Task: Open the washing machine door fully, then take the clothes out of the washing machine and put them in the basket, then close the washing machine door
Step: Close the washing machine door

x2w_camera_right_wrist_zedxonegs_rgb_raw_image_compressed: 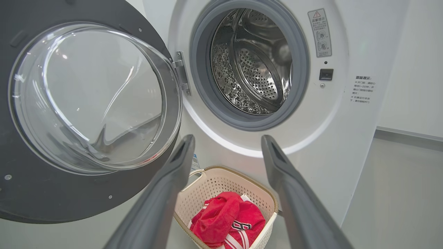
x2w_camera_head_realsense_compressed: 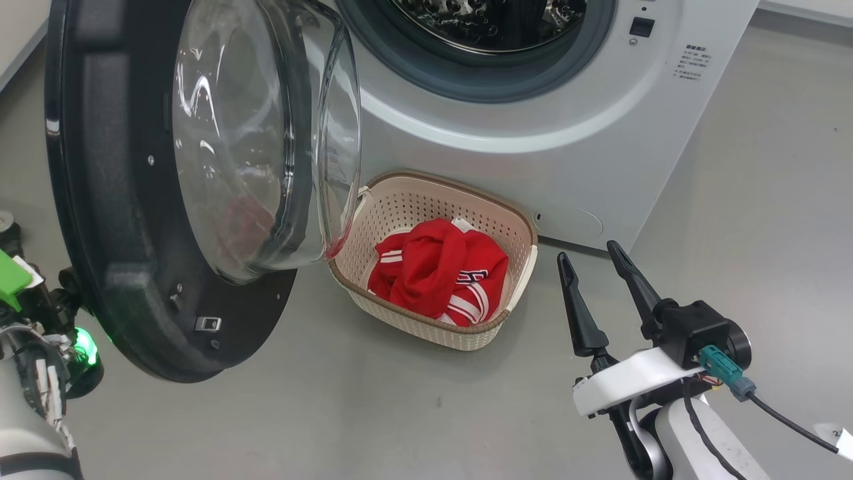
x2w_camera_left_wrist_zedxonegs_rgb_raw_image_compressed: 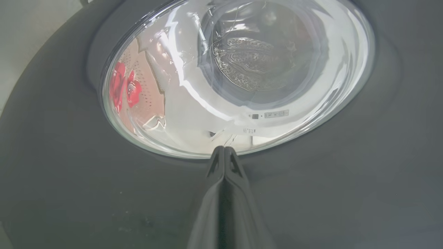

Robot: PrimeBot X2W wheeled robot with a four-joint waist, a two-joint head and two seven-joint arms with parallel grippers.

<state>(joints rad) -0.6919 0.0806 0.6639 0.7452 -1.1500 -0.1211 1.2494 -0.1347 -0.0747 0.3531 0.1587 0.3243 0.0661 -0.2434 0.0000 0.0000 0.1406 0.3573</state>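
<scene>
two grippers were nearest: the right gripper (x2w_camera_head_realsense_compressed: 588, 251) stood spread and empty; the left gripper (x2w_camera_left_wrist_zedxonegs_rgb_raw_image_compressed: 224, 149) was clenched on nothing, pointing at the outer face of the open washing machine door (x2w_camera_head_realsense_compressed: 100, 200). beyond, the clothes (x2w_camera_head_realsense_compressed: 436, 270) lay in the basket (x2w_camera_head_realsense_compressed: 413, 333), on the floor (x2w_camera_head_realsense_compressed: 400, 413) just beside the washing machine (x2w_camera_head_realsense_compressed: 566, 153).

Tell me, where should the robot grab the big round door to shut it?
Probably the wide black rim of the door, at the edge farthest from the hinge, coming from its outer side. The rim is flat and thin enough to pinch or push; the bulging glass is smooth and round, so a grip would likely slip.
</scene>
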